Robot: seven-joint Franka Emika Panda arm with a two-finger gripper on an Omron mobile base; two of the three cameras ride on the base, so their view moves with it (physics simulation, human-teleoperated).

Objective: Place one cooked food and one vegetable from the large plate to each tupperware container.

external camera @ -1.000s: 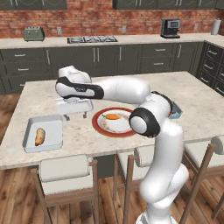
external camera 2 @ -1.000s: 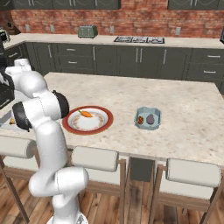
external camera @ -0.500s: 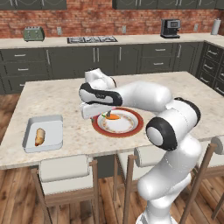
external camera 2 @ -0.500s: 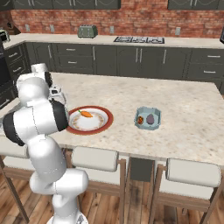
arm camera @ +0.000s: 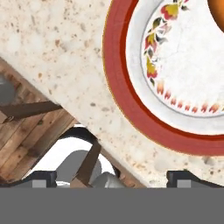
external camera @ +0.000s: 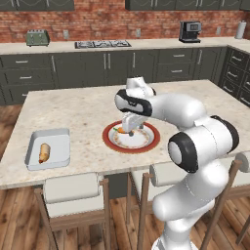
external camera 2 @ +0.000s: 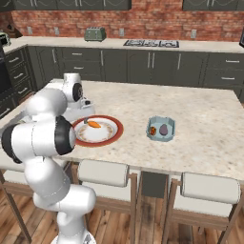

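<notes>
The large plate (external camera: 146,144), dark red rim and white centre, lies mid-counter; it is also in the right base view (external camera 2: 114,132) and the hand view (arm camera: 131,109). An orange carrot (external camera: 120,130) (external camera 2: 94,124) rests on its left part, and its edge shows at the hand view's top right (arm camera: 218,6). My gripper (external camera: 129,129) (external camera 2: 85,113) (arm camera: 116,178) hangs open and empty above the plate's far part, beside the carrot. To the left, a pale grey-blue tupperware container (external camera: 58,139) holds the hot dog (external camera: 44,152).
A smaller pale blue container (external camera 2: 161,128) with a dark oval item and a reddish one sits right of the plate. Stools (external camera: 73,188) stand along the counter's near edge (external camera: 73,173). A stool and the wooden floor (arm camera: 26,131) show below the counter edge in the hand view.
The arm has swung right from beside the tupperware container to over the plate, and the gripper now hangs by the carrot. The hot dog has stayed in the container.
</notes>
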